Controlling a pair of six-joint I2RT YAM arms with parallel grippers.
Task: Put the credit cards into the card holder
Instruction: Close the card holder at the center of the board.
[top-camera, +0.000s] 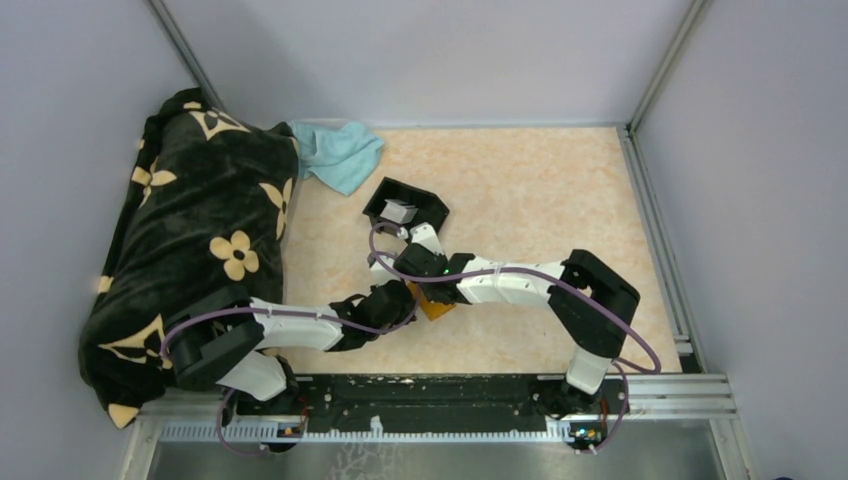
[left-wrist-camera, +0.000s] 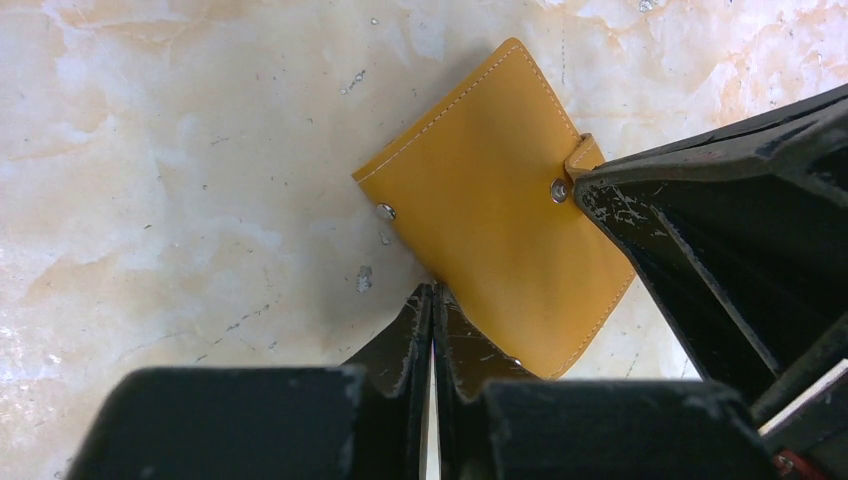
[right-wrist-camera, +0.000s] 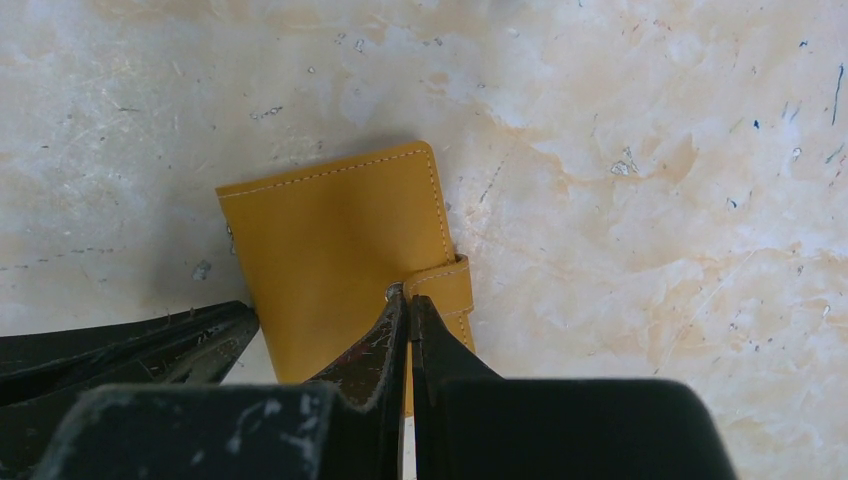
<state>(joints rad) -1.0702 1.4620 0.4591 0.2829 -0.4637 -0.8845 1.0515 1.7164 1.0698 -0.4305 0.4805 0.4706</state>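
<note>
The card holder (top-camera: 432, 303) is a closed orange wallet lying flat on the table. It shows in the left wrist view (left-wrist-camera: 500, 210) and the right wrist view (right-wrist-camera: 330, 240). My left gripper (left-wrist-camera: 433, 292) is shut, with its tips at the wallet's near edge. My right gripper (right-wrist-camera: 408, 297) is shut, with its tips on the snap end of the closure tab (right-wrist-camera: 450, 278). I cannot tell whether it pinches the tab. A pale credit card (top-camera: 399, 211) lies in the black tray (top-camera: 428, 207) behind the arms.
A black blanket with tan flowers (top-camera: 195, 230) is heaped along the left side. A light blue cloth (top-camera: 340, 152) lies at the back left. Grey walls and metal rails close the table in.
</note>
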